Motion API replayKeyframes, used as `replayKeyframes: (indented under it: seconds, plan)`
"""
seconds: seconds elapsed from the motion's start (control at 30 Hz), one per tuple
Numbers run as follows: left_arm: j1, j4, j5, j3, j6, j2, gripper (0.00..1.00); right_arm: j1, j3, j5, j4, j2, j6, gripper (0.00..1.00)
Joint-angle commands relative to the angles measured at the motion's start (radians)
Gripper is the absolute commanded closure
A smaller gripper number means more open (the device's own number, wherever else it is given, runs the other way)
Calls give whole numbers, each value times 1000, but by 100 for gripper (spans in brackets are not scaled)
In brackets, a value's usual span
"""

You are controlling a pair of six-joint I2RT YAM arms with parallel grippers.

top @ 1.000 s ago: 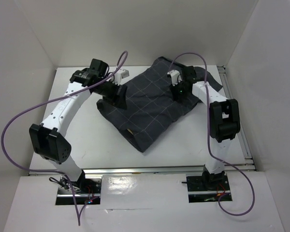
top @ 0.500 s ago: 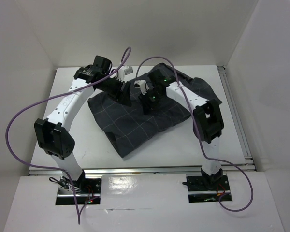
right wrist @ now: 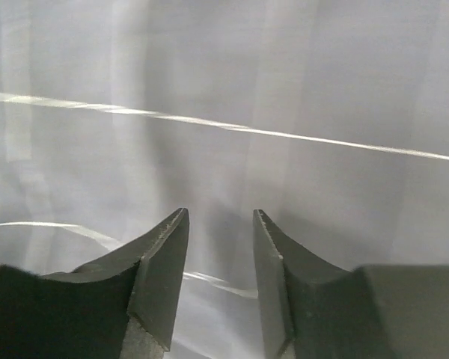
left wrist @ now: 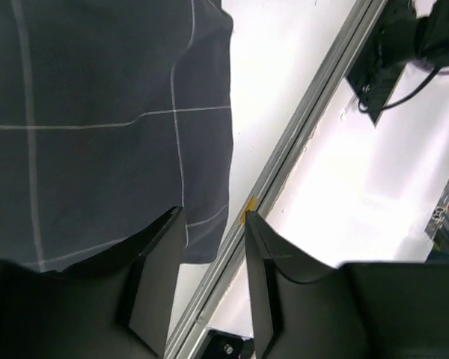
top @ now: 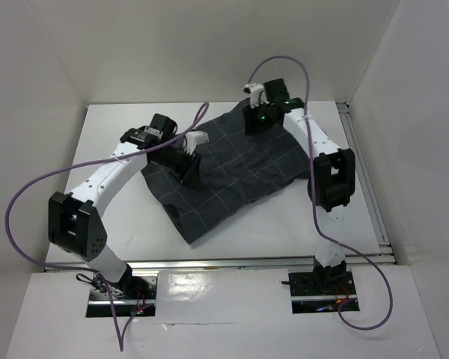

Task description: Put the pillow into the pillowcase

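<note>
The dark grey pillowcase (top: pixel 236 168) with its pale grid lies rumpled and bulky across the middle of the table. No white pillow shows in any view. My left gripper (top: pixel 185 170) hangs over the pillowcase's left part. In the left wrist view the left gripper (left wrist: pixel 212 217) is open and empty, above the pillowcase's near corner (left wrist: pixel 97 112). My right gripper (top: pixel 253 126) is at the pillowcase's far edge. In the right wrist view the right gripper (right wrist: pixel 221 213) is open and close over the grey fabric (right wrist: pixel 224 90), which fills that view.
A metal rail (top: pixel 254 262) runs along the table's front edge and also shows in the left wrist view (left wrist: pixel 299 142). White walls close in the table on the left, back and right. Purple cables (top: pixel 30 187) loop above both arms.
My right gripper has moved from the middle of the pillowcase back to its far edge. My left gripper has come nearer and to the right. The pillowcase lies flatter on its right side.
</note>
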Motion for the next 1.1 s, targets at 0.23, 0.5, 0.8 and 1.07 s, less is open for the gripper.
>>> replayKeyframes:
  seconds: [0.23, 0.5, 0.8, 1.07]
  plan:
    - [-76, 202, -151, 17, 22, 243, 76, -85, -142, 126, 91, -47, -213, 57]
    - [-27, 271, -472, 82, -61, 376, 94, -103, -276, 123, -21, -41, -231, 64]
    - [109, 294, -570, 148, -108, 376, 94, -84, -384, -4, -119, -161, -149, 65]
    - [153, 255, -457, 191, -109, 356, 82, -56, -392, 34, -37, -190, -112, 62]
